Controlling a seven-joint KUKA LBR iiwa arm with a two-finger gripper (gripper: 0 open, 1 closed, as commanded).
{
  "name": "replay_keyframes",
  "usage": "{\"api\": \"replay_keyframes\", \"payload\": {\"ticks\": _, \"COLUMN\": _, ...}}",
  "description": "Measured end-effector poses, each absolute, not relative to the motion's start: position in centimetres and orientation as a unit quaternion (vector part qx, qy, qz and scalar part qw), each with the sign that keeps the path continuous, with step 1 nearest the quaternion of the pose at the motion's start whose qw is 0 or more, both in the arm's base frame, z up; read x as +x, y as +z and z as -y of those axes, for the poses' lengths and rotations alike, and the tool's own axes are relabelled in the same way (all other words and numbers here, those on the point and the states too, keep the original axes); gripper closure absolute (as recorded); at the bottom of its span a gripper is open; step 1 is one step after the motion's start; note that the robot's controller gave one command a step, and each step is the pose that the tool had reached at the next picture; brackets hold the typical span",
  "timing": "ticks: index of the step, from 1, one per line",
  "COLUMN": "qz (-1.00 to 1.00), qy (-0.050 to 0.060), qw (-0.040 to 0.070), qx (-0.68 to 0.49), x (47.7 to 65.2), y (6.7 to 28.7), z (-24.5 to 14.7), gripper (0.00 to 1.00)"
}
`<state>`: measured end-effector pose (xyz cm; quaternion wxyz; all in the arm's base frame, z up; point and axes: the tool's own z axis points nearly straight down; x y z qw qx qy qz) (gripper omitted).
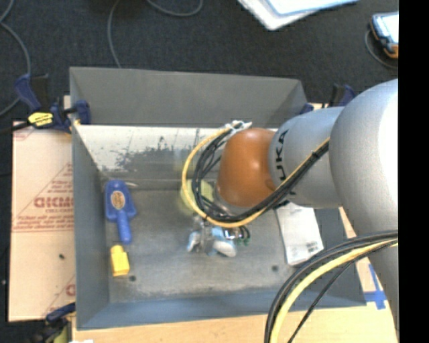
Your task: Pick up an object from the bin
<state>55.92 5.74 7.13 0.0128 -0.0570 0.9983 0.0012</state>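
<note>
Pincer low at the centre of the grey bin, open or closed impossible to tell, above a small pale white-and-blue object. Object looks light, hard, probably slippery; gripping across its narrow middle seems safest.

Left side of bin: blue handled tool lying flat on floor, round yellow-brown mark on wide upper end, handle pointing toward near wall. Just beside handle tip, yellow block, oblong, close to left wall. Over on right: white card with printed label, flat by right wall, upper part hidden. Mid-floor: pale yellow thing, mostly covered, kind unclear. Beyond far wall: white papers on dark floor.
</note>
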Motion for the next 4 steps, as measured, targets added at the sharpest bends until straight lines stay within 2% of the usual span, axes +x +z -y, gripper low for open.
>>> {"api": "replay_keyframes", "payload": {"ticks": 1, "qz": -0.999, "qy": 0.001, "qw": 0.012, "qx": -0.047, "x": 54.6, "y": 8.7, "z": -5.2, "gripper": 1.00}}
{"api": "replay_keyframes", "payload": {"ticks": 2, "qz": -0.998, "qy": 0.001, "qw": 0.016, "qx": -0.053, "x": 54.8, "y": 9.8, "z": -5.1, "gripper": 1.00}}
{"api": "replay_keyframes", "payload": {"ticks": 3, "qz": -0.998, "qy": 0.001, "qw": 0.013, "qx": -0.057, "x": 54.6, "y": 8.3, "z": -4.7, "gripper": 1.00}}
{"api": "replay_keyframes", "payload": {"ticks": 4, "qz": -0.999, "qy": 0.001, "qw": 0.016, "qx": -0.048, "x": 54.4, "y": 9.5, "z": -4.8, "gripper": 1.00}}
